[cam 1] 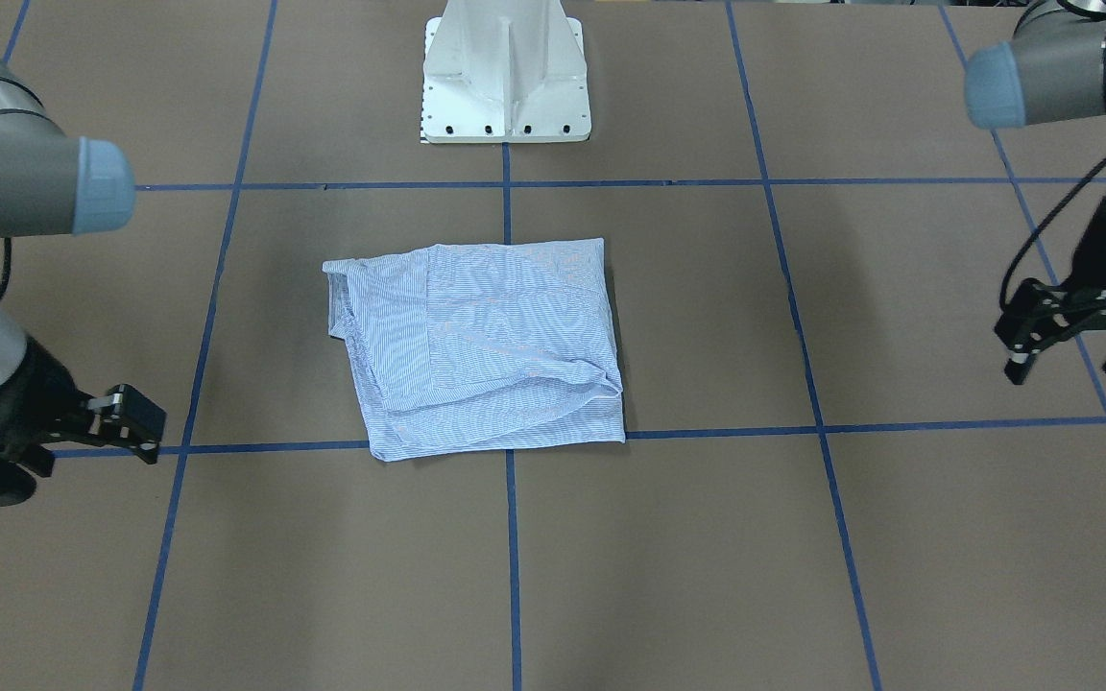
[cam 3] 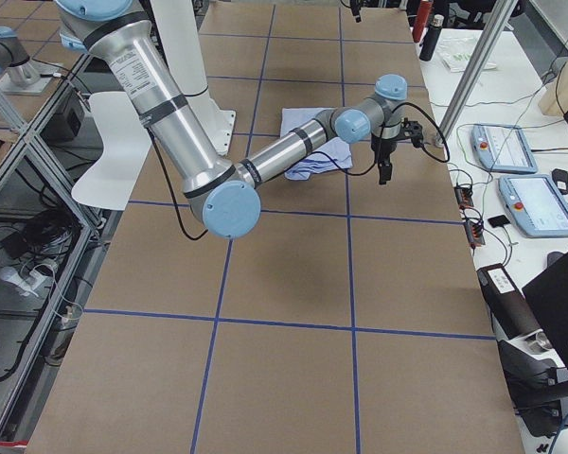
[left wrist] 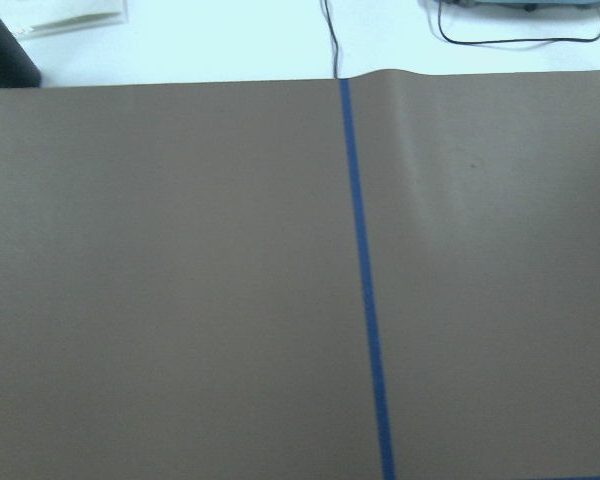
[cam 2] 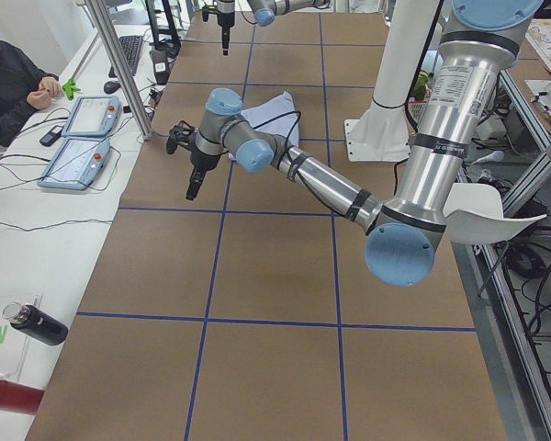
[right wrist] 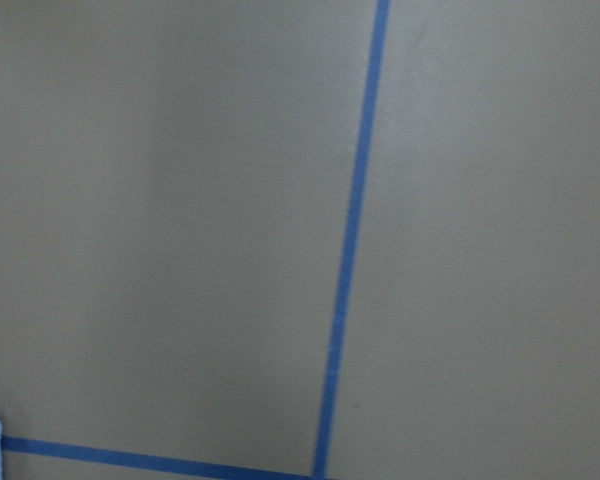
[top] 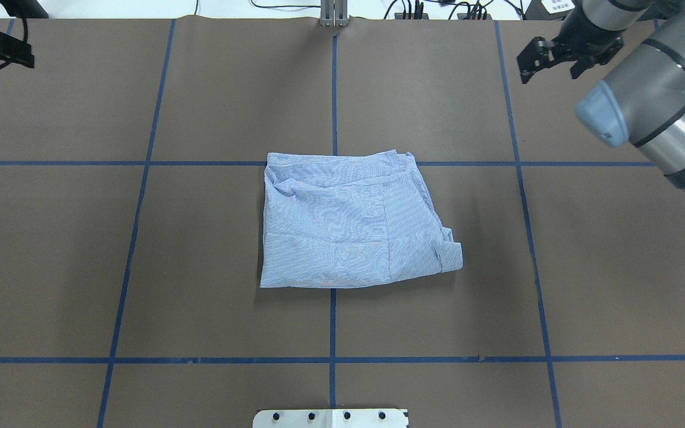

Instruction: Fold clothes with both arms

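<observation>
1 light blue-and-white striped shirt [top: 348, 226] lies folded into a rough rectangle at the middle of the brown table [top: 140, 267], straddling the centre line of the blue tape grid [top: 333, 333]. We count several layers: a broad flat panel on top, creased folds along 1 long side, and a cuffed sleeve end [top: 451, 255] poking out at the corner toward the robot's right. The shirt's edge farthest from the robot overlaps 1 cross line of tape. The white pedestal base [cam 1: 505, 86] stands well apart from it.

2 grey arms flank the garment, both well clear of it. The left arm [cam 2: 321, 184] reaches toward the operators' edge of the table on its own side. The left gripper [cam 1: 1069, 369] hangs above bare surface with its fingers spread, holding nothing. The right arm [top: 657, 119] is posed likewise on the opposite side, and the right gripper [top: 549, 70] also shows its fingers parted, with nothing between them. Both wrist cameras take in mostly brown surface and tape.

Beyond the table edge we see 2 teach pendants [cam 2: 92, 115] on a white bench and 1 seated person [cam 2: 9, 87] in dark clothing beside them. There are also 2 bottles, 1 black [cam 2: 37, 326] and 1 red [cam 2: 2, 393]; we cannot tell what they hold.
</observation>
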Action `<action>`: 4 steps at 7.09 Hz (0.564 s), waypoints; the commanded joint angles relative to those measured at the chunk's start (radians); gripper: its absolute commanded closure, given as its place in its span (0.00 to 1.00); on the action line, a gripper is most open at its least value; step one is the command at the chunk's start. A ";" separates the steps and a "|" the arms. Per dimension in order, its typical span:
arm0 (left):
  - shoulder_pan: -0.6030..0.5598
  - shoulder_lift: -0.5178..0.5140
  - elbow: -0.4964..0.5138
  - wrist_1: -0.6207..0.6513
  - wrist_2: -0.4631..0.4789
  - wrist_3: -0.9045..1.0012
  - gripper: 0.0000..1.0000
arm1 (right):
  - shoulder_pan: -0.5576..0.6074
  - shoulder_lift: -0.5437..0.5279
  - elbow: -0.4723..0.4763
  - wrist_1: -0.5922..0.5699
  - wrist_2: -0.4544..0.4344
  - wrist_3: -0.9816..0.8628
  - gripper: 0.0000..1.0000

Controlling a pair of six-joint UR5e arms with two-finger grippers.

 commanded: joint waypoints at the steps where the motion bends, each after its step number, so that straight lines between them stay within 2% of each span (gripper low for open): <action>1: -0.166 0.003 0.097 -0.002 -0.151 0.254 0.00 | 0.113 -0.136 0.038 0.004 0.055 -0.189 0.00; 2: -0.206 0.003 0.110 0.004 -0.155 0.373 0.00 | 0.163 -0.191 0.048 0.011 0.087 -0.250 0.00; 3: -0.284 0.009 0.111 0.012 -0.184 0.386 0.00 | 0.191 -0.237 0.051 0.010 0.105 -0.273 0.00; 4: -0.307 0.088 0.110 -0.014 -0.276 0.386 0.00 | 0.226 -0.256 0.051 0.005 0.110 -0.275 0.00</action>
